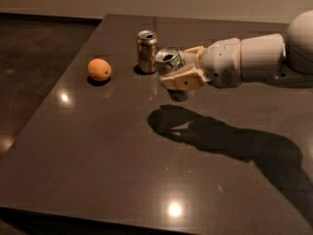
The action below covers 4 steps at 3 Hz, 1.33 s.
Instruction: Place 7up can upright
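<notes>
The small silver-and-green aluminium 7up can point(169, 60) hangs tilted, mouth up, clamped at its middle by the cream two-finger gripper point(180, 73) above the dark polished table point(112, 151). I judge that the set-down comes next: level the can, lower it flat, then release. A gold-brown can point(146, 50) stands just past the gripper's tip, and a round orange fruit point(99, 69) lies farther out.

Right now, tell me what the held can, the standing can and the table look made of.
The 7up can, clamped tilted in the gripper above the table beside the gold-brown can: thin metal, likely aluminium, with a shiny silver rim. The gold-brown can: the same metal look, with a glossy brownish coat and a bright top. The table: a dark, polished hard surface, perhaps stone or laminate; it mirrors the lamps.
</notes>
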{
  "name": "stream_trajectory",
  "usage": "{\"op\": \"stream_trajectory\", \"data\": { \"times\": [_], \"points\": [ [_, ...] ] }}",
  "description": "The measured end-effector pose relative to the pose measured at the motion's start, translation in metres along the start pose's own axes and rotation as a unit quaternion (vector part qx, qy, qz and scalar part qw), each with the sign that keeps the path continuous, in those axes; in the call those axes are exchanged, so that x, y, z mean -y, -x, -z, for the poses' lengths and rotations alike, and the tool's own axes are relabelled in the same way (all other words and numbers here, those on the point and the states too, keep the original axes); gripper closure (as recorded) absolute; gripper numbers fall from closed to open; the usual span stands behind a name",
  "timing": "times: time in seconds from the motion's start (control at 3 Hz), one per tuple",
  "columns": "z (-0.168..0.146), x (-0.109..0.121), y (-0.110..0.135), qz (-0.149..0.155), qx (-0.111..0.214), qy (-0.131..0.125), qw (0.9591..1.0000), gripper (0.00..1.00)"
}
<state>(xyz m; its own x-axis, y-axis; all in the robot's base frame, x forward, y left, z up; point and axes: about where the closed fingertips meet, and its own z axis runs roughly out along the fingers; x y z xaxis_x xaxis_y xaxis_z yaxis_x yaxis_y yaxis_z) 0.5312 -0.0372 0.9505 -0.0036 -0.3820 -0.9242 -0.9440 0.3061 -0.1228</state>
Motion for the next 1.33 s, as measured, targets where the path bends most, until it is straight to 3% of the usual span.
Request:
{"op": "stream_trajectory", "data": {
  "times": [0.33,0.67,1.0,1.33],
  "points": [
    [0.010,-0.008,0.002,-0.059,0.081,-0.009,0.9949,1.00],
    [0.010,-0.016,-0.001,-0.085,0.134,-0.008,0.9873,1.00],
    [0.004,-0.022,-0.006,-0.093,0.156,-0.003,0.9833,1.00],
    [-0.003,-0.024,-0.011,-0.089,0.155,0.000,0.9839,1.00]
  ]
}}
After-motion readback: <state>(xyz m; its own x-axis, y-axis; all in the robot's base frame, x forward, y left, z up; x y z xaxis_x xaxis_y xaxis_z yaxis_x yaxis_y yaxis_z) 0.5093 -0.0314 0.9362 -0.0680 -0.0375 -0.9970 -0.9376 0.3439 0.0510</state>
